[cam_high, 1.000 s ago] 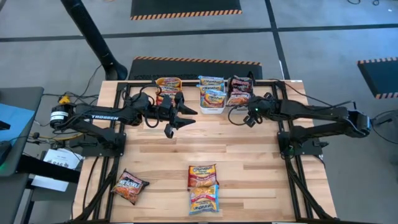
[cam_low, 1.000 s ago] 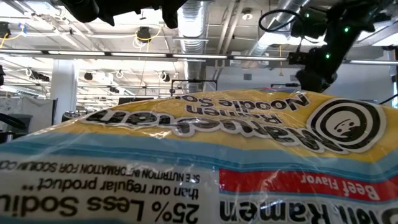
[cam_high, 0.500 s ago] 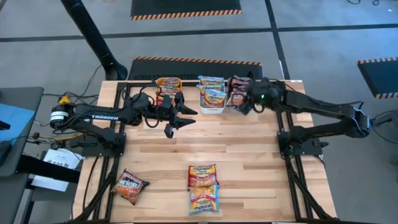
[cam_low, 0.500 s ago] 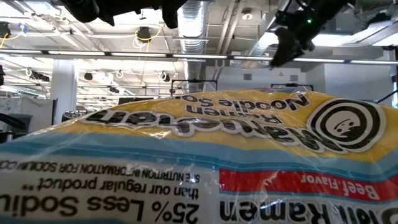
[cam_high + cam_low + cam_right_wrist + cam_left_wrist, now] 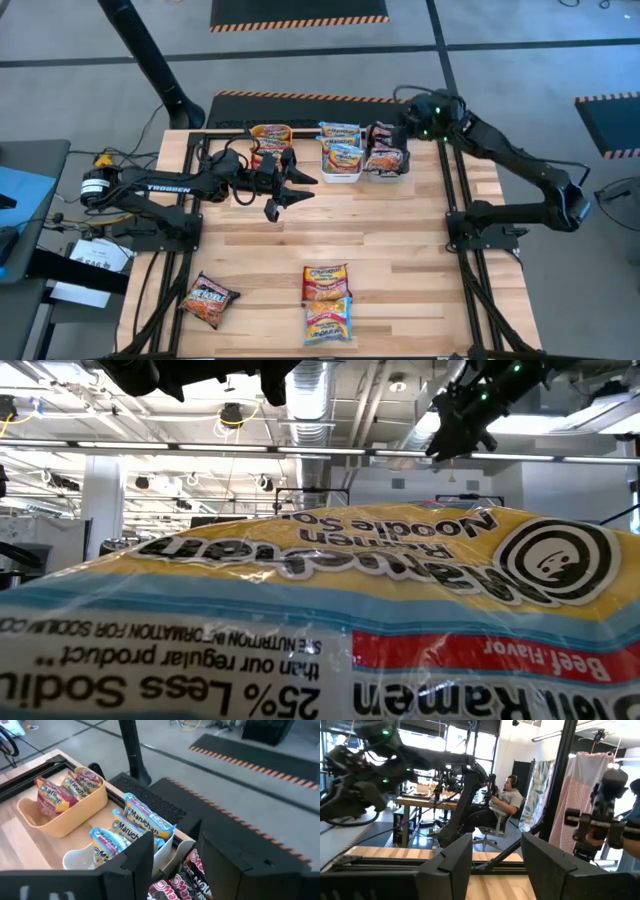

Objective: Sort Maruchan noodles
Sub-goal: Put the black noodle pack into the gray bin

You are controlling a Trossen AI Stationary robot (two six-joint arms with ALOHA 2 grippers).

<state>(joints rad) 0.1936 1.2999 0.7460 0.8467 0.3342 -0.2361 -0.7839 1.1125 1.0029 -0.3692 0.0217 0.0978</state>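
Maroon packets [image 5: 385,146] sit in the grey bin [image 5: 388,172] just below the right gripper [image 5: 405,128], fingers apart w/ nothing between (hovering at the table's far edge). Blue packets [image 5: 340,148] fill the white bin [image 5: 338,176] beside it; orange ones [image 5: 268,138] the orange bin. Left gripper [image 5: 302,187] waits mid-table, fingers apart, three loose packets [image 5: 326,283] well in front of it.

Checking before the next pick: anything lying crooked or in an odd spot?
Yes. The packet near the left front corner of the table lies skewed. Another packet sits right against the low camera and blocks most of its view.
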